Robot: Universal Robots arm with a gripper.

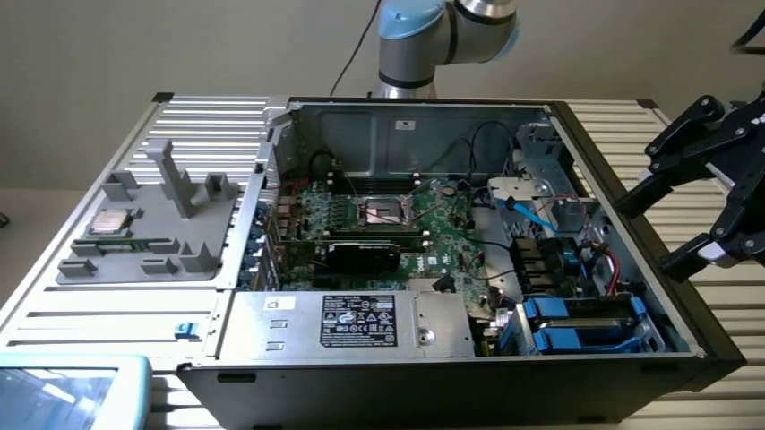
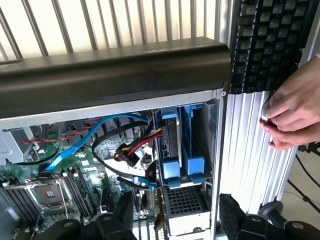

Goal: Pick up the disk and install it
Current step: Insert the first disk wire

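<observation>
Disk [image 2: 171,131] sits on edge in the drive bay [image 1: 522,331], at the lower right corner of the case [image 1: 478,385] in the exterior view. Its long axis runs roughly left-right across that frame, with the blue tab end facing the motherboard [image 1: 395,224]. I see my end effector [image 1: 655,231] outside the case wall at the frame's right edge, fingers apart and holding nothing. A person's hand [image 2: 295,112] touches the slatted desk [image 2: 245,140] beside the case, near a keyboard [image 2: 270,40].
</observation>
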